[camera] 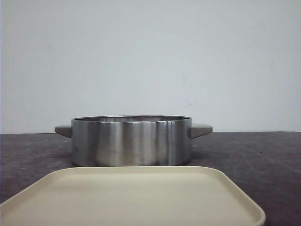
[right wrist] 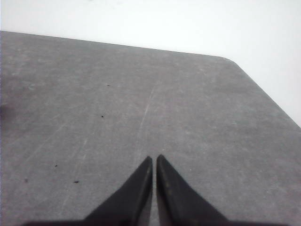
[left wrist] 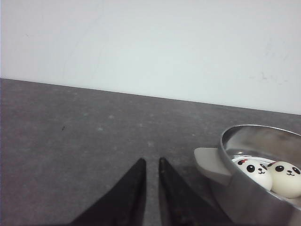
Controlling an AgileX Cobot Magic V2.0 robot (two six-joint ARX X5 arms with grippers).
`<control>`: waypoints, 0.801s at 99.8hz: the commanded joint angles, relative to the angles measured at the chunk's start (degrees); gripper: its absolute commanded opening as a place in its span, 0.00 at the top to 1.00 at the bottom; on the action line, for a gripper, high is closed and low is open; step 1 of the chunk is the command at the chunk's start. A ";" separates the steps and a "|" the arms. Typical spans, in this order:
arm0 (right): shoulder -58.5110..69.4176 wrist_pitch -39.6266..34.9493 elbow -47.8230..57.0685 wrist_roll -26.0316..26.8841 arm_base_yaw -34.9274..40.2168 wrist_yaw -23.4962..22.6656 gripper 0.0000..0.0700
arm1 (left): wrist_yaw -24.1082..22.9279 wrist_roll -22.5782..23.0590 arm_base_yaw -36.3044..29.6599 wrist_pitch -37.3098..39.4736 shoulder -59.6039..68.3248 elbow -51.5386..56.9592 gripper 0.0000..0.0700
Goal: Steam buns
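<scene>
Steel pot (left wrist: 263, 188) on tabletop (left wrist: 94, 132) holds 2 visible buns (left wrist: 270, 175); tray (camera: 131, 197) bare. Left tool (left wrist: 152, 162), right tool (right wrist: 154, 158) closed, empty. Loading seems finished; lid likely next.

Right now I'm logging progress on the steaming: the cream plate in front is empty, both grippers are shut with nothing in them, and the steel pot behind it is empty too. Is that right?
Not quite: the steel pot is not empty. The left wrist view shows at least two panda-face buns inside it; the front view hides its inside. The rest holds: the cream plate is bare, and the left gripper and right gripper are shut on nothing.
</scene>
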 commanded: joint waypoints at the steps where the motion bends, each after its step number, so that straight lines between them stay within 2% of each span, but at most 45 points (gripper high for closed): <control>1: 0.00 0.44 -0.20 -0.35 0.00 0.15 0.99 | -0.17 0.15 0.44 0.66 -0.55 -1.22 1.00; 21: 0.00 0.44 -0.20 -0.33 0.00 0.13 0.99 | -0.17 0.31 1.29 -0.83 -1.79 -3.52 1.00; 56: 0.00 0.44 -0.20 -0.33 0.00 0.13 0.99 | -0.46 5.46 3.10 -9.81 -1.79 -3.52 1.00; 68: 0.00 0.44 -0.17 -0.35 0.00 0.13 0.99 | -0.04 7.87 4.22 -9.90 -1.79 -3.52 1.00; 80: 0.00 0.44 -0.20 -0.33 0.00 0.13 0.99 | -0.07 7.76 4.68 -9.55 -1.51 -3.52 1.00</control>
